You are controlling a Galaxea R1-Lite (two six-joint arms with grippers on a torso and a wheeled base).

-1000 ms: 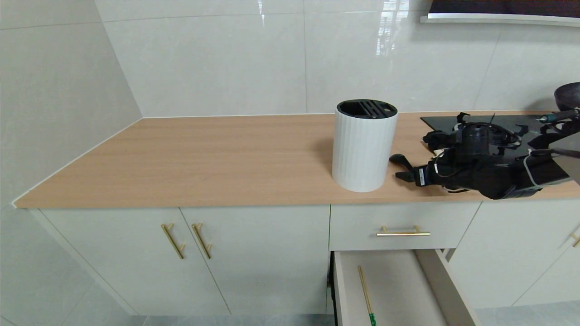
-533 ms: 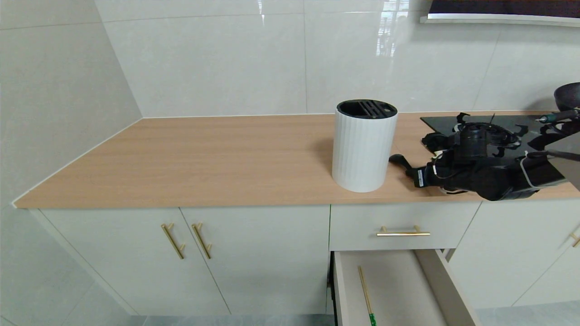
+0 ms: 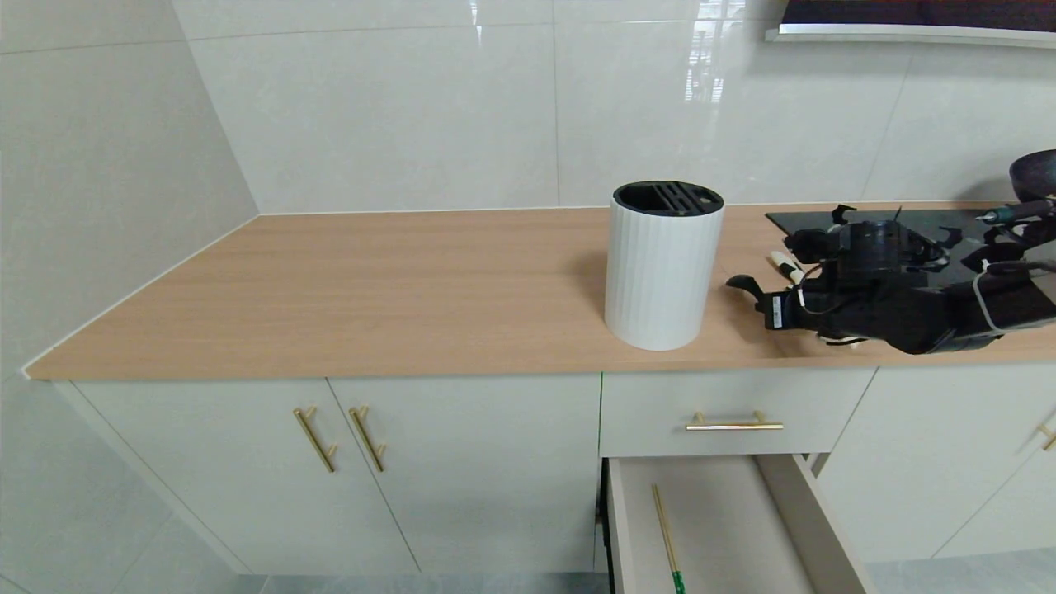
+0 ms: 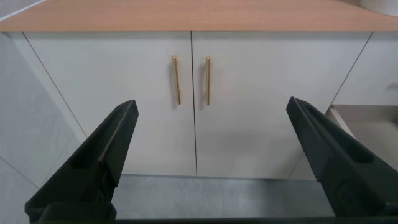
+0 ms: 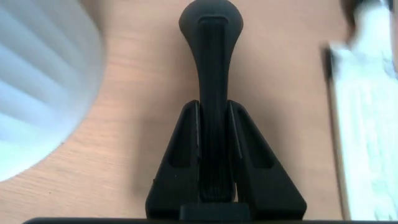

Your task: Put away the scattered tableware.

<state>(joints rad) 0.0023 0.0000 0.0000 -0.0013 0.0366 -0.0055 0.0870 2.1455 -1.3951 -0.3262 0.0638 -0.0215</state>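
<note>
The right gripper is clamped narrow on a black-handled utensil. The rounded end of the handle sticks out past the fingertips, and what sort of utensil it is I cannot tell. It is held just above the bench, close beside the white holder but not touching it.

As I judge it, the task is only partly done. One chopstick already lies in the open drawer below. The held utensil has not yet been put away, and a slim white piece with a dark tip lies loose on the bench between the holder and the hob. The slotted top of the holder looks like the likely home for the utensil, though that is a guess.

The right arm comes in from the right, roughly level and low over the front of the bench, with its wrist pointing toward the holder. The left gripper is spread wide and holds nothing. It sits low and faces the cupboard doors.
</note>
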